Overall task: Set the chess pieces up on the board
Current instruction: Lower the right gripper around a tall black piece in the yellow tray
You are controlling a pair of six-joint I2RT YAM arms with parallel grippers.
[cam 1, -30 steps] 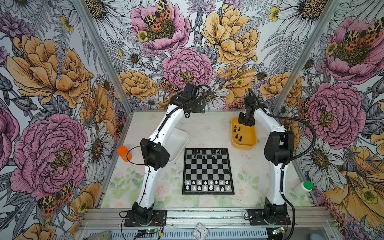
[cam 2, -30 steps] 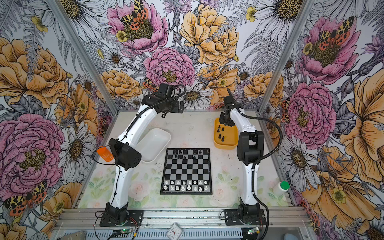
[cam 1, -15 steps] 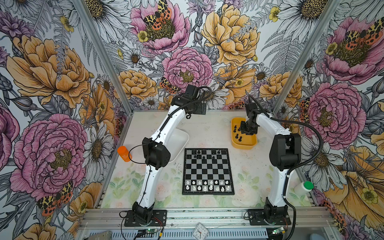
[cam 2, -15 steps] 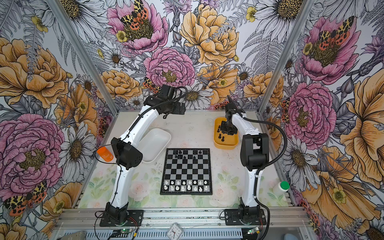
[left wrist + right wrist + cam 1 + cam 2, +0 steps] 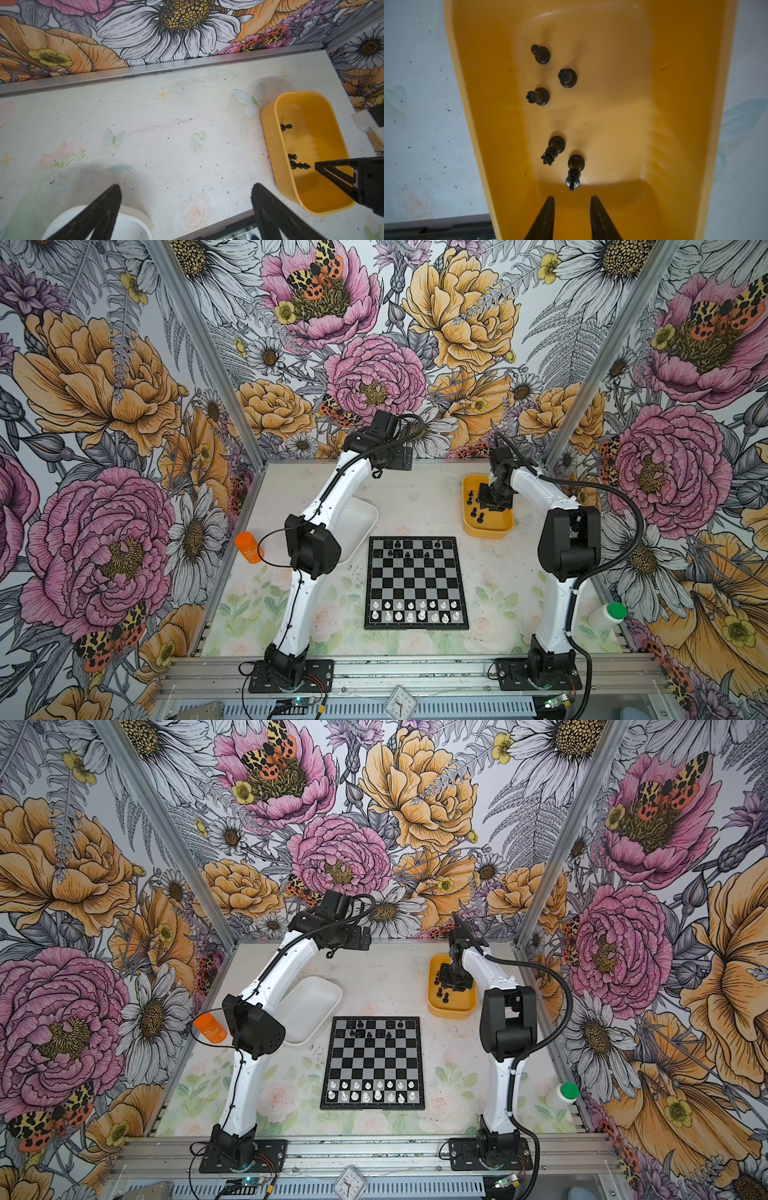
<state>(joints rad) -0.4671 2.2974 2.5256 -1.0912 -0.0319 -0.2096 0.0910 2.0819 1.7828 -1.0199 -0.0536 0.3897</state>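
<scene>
No writing can be read anywhere: the dial of the small clock [image 5: 400, 702] and the pale label on the orange bottle [image 5: 211, 1028] are too tiny.

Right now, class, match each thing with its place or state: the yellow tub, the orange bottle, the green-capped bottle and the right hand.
Things:
1 yellow tub
2 orange bottle
3 green-capped bottle
4 right hand

Descriptions:
a at the left edge of the table
b open, over the tub
c holds loose black pieces
d at the table's right edge

Pairs: 1-c, 2-a, 3-d, 4-b.
</scene>
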